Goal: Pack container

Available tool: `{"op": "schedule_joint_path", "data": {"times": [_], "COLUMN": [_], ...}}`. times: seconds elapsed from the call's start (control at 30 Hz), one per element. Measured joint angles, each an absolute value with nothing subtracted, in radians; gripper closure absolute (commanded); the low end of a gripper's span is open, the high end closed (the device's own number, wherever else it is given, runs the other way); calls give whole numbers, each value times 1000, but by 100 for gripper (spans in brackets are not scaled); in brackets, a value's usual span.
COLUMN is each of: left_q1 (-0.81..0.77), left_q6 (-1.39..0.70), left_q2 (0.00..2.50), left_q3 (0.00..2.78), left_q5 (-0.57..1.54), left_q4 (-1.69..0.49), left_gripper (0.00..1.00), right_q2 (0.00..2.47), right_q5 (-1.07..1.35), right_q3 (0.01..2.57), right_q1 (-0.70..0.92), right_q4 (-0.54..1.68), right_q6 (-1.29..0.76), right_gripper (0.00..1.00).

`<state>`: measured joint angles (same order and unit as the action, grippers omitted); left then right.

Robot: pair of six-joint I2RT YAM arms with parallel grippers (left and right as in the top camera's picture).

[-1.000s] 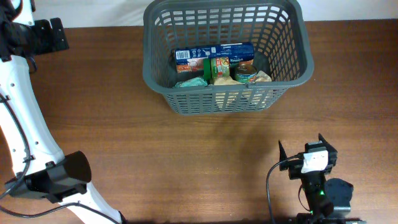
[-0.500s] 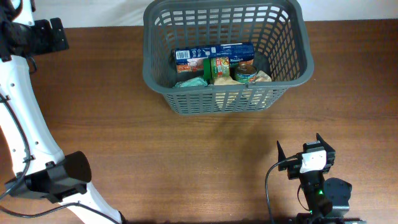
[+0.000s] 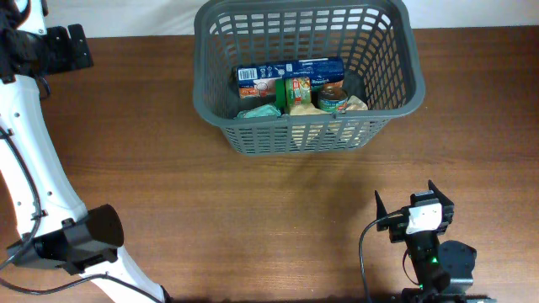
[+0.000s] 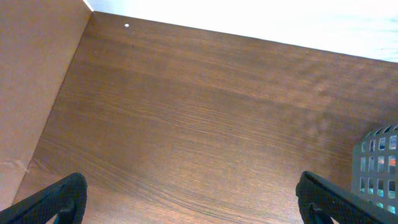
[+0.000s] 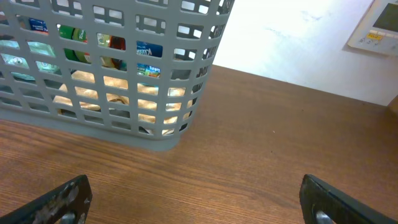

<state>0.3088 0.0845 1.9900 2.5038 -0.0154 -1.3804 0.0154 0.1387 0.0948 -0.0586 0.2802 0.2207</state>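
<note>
The dark grey lattice basket (image 3: 396,80) stands at the back middle of the table. It holds a blue box (image 3: 286,71), a green packet (image 3: 296,91), a can (image 3: 332,98) and pale bags. It also shows in the right wrist view (image 5: 155,134), ahead and to the left, and its corner shows in the left wrist view (image 4: 379,168). My right gripper (image 3: 406,200) is open and empty near the front edge, well short of the basket. My left gripper (image 3: 63,46) is open and empty at the far left back corner; in its wrist view (image 4: 193,202) only bare wood lies between the fingers.
The white left arm (image 3: 34,168) runs down the table's left side, its base (image 3: 80,240) at the front left. A brown side wall (image 4: 31,93) borders the left. A white wall (image 5: 298,37) with a control panel (image 5: 376,28) stands behind the table.
My right gripper has stayed where it was. The basket, its contents and the left arm have not moved.
</note>
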Motion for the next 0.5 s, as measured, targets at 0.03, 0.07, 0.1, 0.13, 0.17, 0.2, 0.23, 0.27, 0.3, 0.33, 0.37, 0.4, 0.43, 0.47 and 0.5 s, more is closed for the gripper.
{"op": "schedule_joint_path", "data": {"times": [0.03,0.07,0.1,0.13,0.17,0.2,0.23,0.27,0.3,0.33,0.37,0.4,0.43,0.47,0.5], "left_q1": [309,308,305,301,294,285,276,263,250,235,227,207,197,187,175], "left_q6": [84,84,84,84,84,84,84,84,84,84,84,84,84,84,84], "left_q2": [1990,1990,1990,1990,1984,1972,1958,1930,1898,1853,1832,1765,1718,1662,1606], "left_q3": [2504,2504,2504,2504,2497,2481,2466,2432,2398,2350,2328,2264,2214,2152,2090], "left_q5": [-15,-15,-15,-15,-16,-16,-15,-16,-15,-15,-15,-15,-15,-16,-20], "left_q4": [-1380,-1380,-1380,-1380,-1378,-1379,-1381,-1378,-1379,-1380,-1380,-1380,-1369,-1359,-1340], "left_gripper": [1,1,1,1,1,1,1,1,1,1,1,1,1,1,1], "right_q2": [15,15,16,16,16,16,16,16,16,16,15,16,16,16,16], "right_q5": [140,141,141,141,141,141,141,141,141,141,141,141,141,141,141], "right_q3": [95,95,95,95,95,95,95,95,95,95,95,95,95,95,95], "right_q1": [-59,-59,-59,-59,-59,-59,-59,-59,-59,-59,-59,-59,-59,-59,-59], "right_q4": [280,280,280,280,280,280,280,280,280,279,279,279,279,279,279], "right_q6": [221,222,221,221,221,221,221,221,221,221,222,221,221,222,221], "right_gripper": [1,1,1,1,1,1,1,1,1,1,1,1,1,1,1]}}
